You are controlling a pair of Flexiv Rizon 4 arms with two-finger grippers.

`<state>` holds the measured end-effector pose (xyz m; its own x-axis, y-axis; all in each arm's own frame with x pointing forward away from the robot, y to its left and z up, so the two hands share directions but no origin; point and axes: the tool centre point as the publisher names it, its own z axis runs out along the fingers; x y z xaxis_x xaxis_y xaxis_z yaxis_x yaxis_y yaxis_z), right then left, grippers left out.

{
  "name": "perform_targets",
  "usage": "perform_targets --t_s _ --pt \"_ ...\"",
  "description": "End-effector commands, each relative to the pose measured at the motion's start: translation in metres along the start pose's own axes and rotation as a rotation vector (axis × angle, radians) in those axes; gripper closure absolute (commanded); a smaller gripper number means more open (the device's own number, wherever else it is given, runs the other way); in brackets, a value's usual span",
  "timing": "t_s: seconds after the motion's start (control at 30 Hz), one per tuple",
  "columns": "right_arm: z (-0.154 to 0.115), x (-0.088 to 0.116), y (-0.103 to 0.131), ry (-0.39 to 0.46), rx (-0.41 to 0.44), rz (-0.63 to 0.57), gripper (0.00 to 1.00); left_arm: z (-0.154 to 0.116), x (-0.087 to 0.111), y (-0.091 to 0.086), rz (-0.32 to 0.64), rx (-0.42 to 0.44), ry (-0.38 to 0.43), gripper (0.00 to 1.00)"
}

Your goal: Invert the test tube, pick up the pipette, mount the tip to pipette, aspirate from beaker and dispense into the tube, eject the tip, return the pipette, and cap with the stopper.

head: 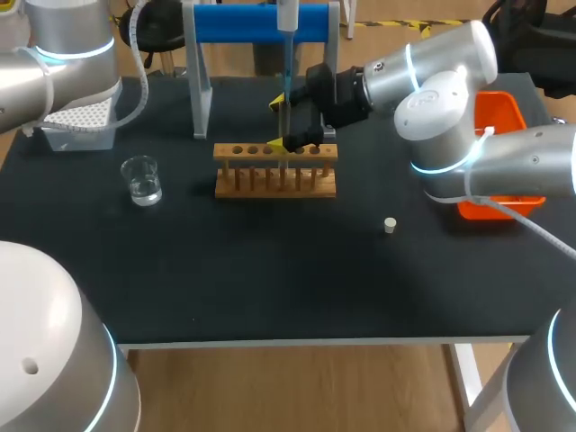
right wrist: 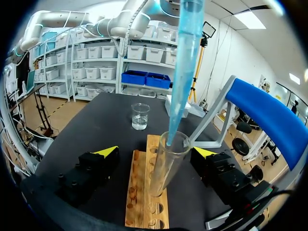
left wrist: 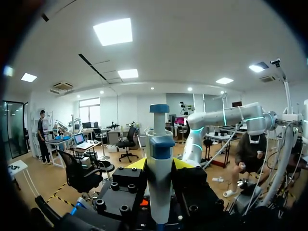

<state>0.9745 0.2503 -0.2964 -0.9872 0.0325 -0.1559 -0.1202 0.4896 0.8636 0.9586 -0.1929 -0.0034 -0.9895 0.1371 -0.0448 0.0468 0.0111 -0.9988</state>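
Observation:
The pipette (left wrist: 160, 154) stands upright between my left gripper's (left wrist: 160, 166) yellow tips, which are shut on its white body. In the head view the pipette (head: 287, 13) hangs above the wooden rack (head: 275, 169), its long blue tip (head: 286, 85) pointing down. The blue tip's (right wrist: 180, 72) end is inside the mouth of the clear test tube (right wrist: 166, 166), which stands upright in the rack (right wrist: 142, 197). My right gripper (right wrist: 154, 153) is open, one finger on either side of the tube and clear of it. It is behind the rack in the head view (head: 283, 123).
A glass beaker (head: 142, 180) holding clear liquid is left of the rack. A small pale stopper (head: 390, 225) lies to the rack's right. The tip box (head: 81, 121) is at the far left, the blue pipette stand (head: 261, 22) behind the rack, and an orange bin (head: 499, 117) at the right.

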Motion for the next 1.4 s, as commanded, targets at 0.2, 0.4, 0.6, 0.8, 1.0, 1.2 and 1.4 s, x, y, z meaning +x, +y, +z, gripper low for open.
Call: perform_targets --t_s 0.2,0.4,0.6,0.8,1.0,1.2,1.4 --pt "-0.001 0.000 0.000 0.001 -0.001 -0.001 0.00 -0.002 0.000 0.005 -0.002 0.009 0.001 1.00" --pt "-0.001 0.000 0.000 0.001 -0.001 -0.001 0.00 -0.002 0.001 0.007 -0.005 0.012 0.003 1.00" --pt "-0.001 0.000 0.000 0.001 -0.001 -0.001 0.00 -0.004 0.003 0.009 -0.008 0.011 0.002 1.00" --pt "-0.001 0.000 0.000 0.001 -0.001 -0.001 0.00 -0.006 0.004 0.011 -0.009 0.009 -0.001 1.00" --pt "-0.001 0.000 0.000 0.001 -0.001 -0.001 0.00 -0.008 0.004 0.011 -0.007 -0.001 -0.007 1.00" --pt "-0.001 0.000 0.000 0.001 -0.001 -0.001 0.00 -0.010 0.002 0.011 -0.003 -0.017 -0.013 1.00" --pt "-0.001 0.000 0.000 0.001 -0.001 -0.001 0.00 -0.012 -0.001 0.011 0.006 -0.020 -0.015 1.00"
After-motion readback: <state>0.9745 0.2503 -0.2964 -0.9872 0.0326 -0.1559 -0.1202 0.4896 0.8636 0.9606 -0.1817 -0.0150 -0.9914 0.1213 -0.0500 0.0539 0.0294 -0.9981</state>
